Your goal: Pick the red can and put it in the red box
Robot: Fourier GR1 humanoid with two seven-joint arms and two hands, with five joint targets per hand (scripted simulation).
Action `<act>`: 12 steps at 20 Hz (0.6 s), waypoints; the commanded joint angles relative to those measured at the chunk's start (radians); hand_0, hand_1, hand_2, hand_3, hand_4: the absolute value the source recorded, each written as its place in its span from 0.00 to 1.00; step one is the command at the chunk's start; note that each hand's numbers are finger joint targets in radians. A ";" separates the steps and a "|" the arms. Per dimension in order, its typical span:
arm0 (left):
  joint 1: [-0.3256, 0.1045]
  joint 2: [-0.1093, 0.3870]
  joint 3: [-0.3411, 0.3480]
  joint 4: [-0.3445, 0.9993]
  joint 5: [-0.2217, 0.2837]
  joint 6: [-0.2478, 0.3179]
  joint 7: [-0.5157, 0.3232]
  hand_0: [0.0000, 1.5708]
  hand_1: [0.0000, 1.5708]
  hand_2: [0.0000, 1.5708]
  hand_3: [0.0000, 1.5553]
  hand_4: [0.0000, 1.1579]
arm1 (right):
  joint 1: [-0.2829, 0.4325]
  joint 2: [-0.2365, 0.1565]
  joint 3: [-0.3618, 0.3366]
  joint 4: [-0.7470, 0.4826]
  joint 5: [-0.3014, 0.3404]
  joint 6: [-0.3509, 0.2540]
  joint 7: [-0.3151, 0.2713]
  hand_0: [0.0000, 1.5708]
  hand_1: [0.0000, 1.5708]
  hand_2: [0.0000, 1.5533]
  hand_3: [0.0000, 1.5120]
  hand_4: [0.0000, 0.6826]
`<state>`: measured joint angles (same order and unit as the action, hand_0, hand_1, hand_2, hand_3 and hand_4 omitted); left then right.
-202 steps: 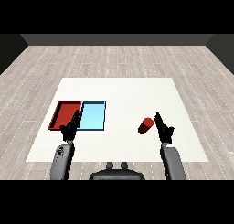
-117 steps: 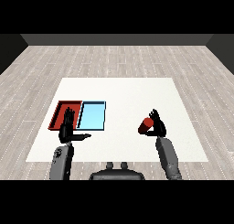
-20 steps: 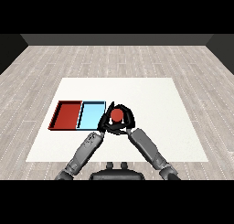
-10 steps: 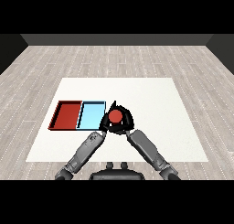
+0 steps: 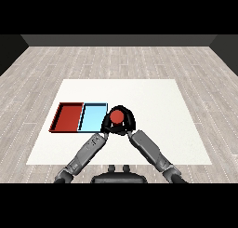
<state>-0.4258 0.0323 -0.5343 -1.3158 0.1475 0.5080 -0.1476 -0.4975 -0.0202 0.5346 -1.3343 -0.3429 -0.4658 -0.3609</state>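
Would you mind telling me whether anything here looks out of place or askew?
Nothing stands out. The red can sits upright between both hands, beside the light blue tray; the red tray lies square next to it.

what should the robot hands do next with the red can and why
Probably carry the red can leftward, past the light blue tray, toward the red tray. Both the left robot hand and right robot hand curl round the can just right of the blue tray, and the red tray holds nothing yet.

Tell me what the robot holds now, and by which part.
The red can, held between the left hand and the right hand, whose fingers curl round its sides; its top stays uncovered.
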 commanded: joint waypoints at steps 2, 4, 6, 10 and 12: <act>-0.018 -0.030 -0.024 0.058 -0.033 -0.005 0.050 1.00 1.00 0.98 0.93 0.86 | -0.006 0.019 0.019 -0.028 0.006 -0.001 -0.013 0.93 0.93 0.93 0.92 0.82; -0.119 -0.030 -0.057 0.127 0.015 0.077 0.031 1.00 1.00 0.94 0.86 0.77 | 0.004 0.019 -0.027 0.037 -0.021 0.074 -0.069 0.94 0.94 0.92 0.92 0.82; 0.003 -0.023 0.015 0.001 -0.061 0.008 0.052 1.00 1.00 0.94 0.87 0.74 | 0.025 0.019 0.056 0.045 -0.034 0.018 -0.091 0.95 0.95 0.93 0.92 0.82; -0.052 -0.030 0.049 0.048 -0.026 -0.011 0.025 1.00 1.00 0.95 0.89 0.75 | -0.027 0.019 -0.029 0.050 -0.028 0.037 -0.053 0.97 0.97 0.94 0.92 0.79; -0.063 -0.030 0.050 0.052 -0.019 0.002 0.030 1.00 1.00 0.97 0.92 0.76 | 0.068 0.019 0.041 -0.045 0.020 0.004 -0.056 0.96 0.96 0.94 0.92 0.80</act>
<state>-0.4228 0.0327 -0.5230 -1.3065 0.1102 0.5235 -0.1373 -0.4686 -0.0146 0.5479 -1.3637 -0.3338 -0.4630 -0.3785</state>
